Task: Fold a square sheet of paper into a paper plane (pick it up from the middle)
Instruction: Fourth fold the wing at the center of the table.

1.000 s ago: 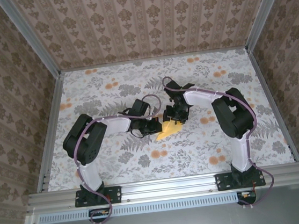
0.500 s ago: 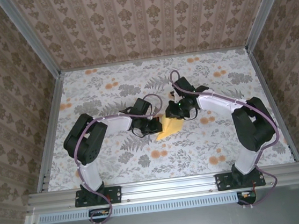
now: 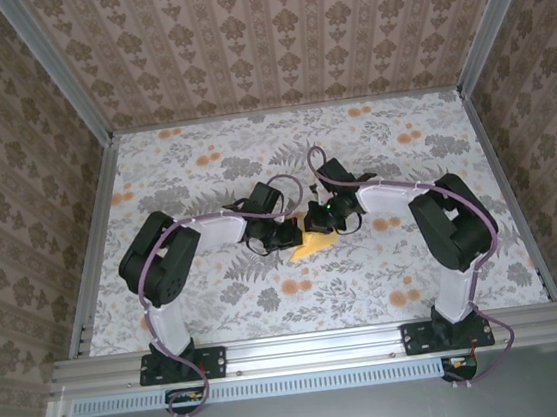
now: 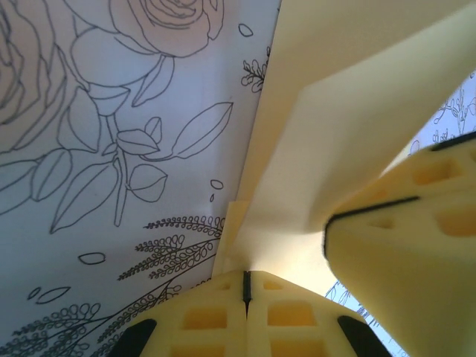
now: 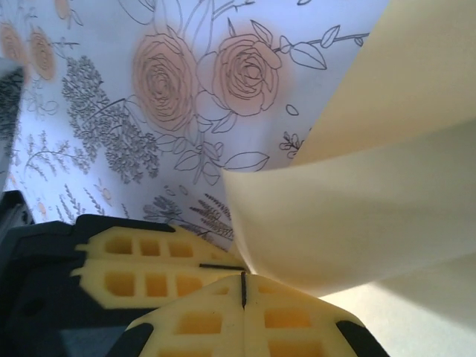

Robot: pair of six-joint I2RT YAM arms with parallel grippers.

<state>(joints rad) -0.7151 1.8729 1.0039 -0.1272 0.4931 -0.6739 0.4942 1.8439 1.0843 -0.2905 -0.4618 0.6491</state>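
Overhead, a table [image 3: 204,177] covered with a pale cloth printed in grey leaves and small orange flowers is seen, closed in on three sides by walls [image 3: 269,38] papered in a brown damask pattern. Aluminium rails [image 3: 314,345] are run along the cloth's edges and across the near edge, where the two arm bases are bolted. In the wrist views the cloth is shown close up: outlined roses and fern sprigs on white, with two roses [image 5: 201,78] tinted orange at the upper left of the right wrist view. Near the middle of the table, slightly toward the bottom of the frame, the paper [image 3: 306,249] is found as a small pale-yellow pointed shape, its tip directed to the lower left. It is partly hidden under the two grippers that meet above it. Seen from the wrists, the paper is plain, thin and unprinted, and it is already folded; layered flaps with a straight crease are visible from the left wrist, and a curled, lifted flap is visible from the right wrist. The left gripper [image 3: 295,235] is clenched on the paper's edge, its pads pressed together. The right gripper [image 3: 313,227] is likewise clamped on the paper just beside it, with its pads closed where the curl comes down.
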